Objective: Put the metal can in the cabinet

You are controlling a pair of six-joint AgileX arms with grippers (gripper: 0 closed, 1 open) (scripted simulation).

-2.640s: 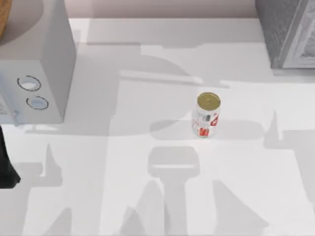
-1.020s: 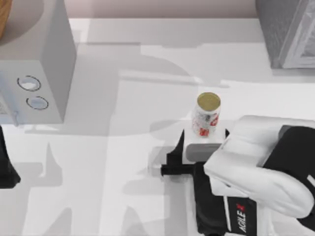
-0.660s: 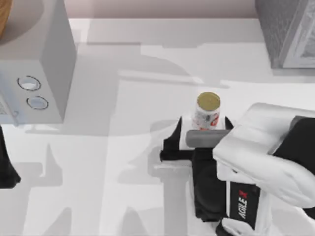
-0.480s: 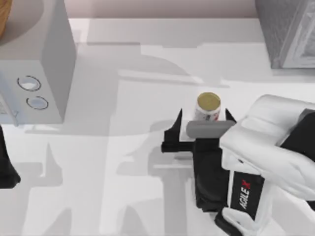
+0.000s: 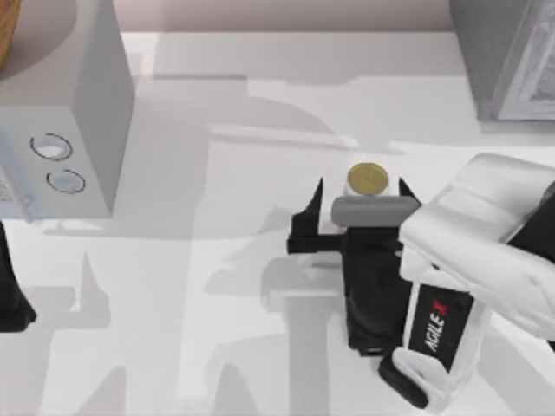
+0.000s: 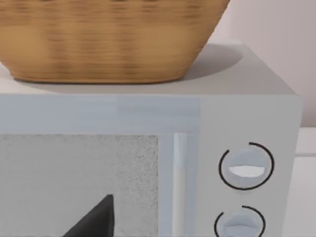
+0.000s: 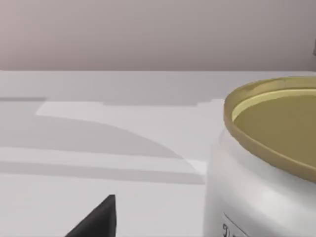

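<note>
Can (image 5: 368, 178) is standing upright on the table (image 5: 217, 286), right of centre, now being straddled by the right claw (image 5: 359, 192); a second ago the claw was short of it. Fingers are spread, one each side, not yet clenched. Grasp is judged imminent. Cabinet (image 5: 507, 56) is waiting at far right. Left arm is being kept parked by the microwave (image 5: 61, 113).

metal can (image 5: 368, 179) body hidden under right end effector (image 5: 359, 201), cabinet (image 5: 512, 56) cut off at edge
</note>
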